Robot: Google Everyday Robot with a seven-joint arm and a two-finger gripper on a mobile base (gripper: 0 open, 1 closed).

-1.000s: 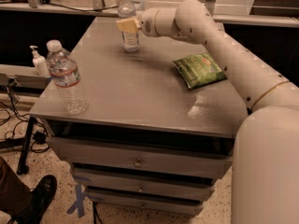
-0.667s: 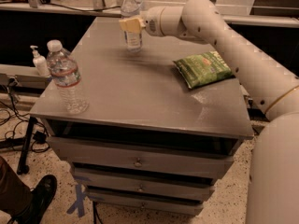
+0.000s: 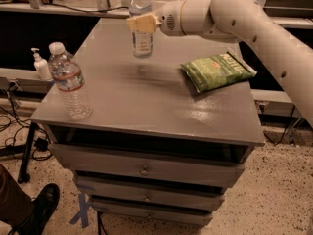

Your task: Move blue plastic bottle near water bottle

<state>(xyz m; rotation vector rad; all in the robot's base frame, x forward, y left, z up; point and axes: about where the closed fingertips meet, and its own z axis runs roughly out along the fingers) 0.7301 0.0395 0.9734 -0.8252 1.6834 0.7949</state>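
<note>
The blue plastic bottle (image 3: 141,35) is slim and bluish with a white label. It hangs just above the back middle of the grey table (image 3: 146,106), with a blurred shadow under it. My gripper (image 3: 142,22) reaches in from the right and is shut on the bottle's upper part, with tan fingers (image 3: 138,23) across it. The water bottle (image 3: 70,82) is wider and ribbed, with a white cap and a red-banded label. It stands upright at the table's front left corner, well left of and nearer than the held bottle.
A green chip bag (image 3: 217,71) lies flat on the right side of the table. A small white pump bottle (image 3: 41,65) stands on a shelf off the table's left edge. Drawers (image 3: 144,169) are below the top. A dark shoe (image 3: 41,207) is on the floor at bottom left.
The gripper has closed on the blue bottle and raised it slightly off the tabletop, drifting a little toward the front. The water bottle and chip bag have not moved.
</note>
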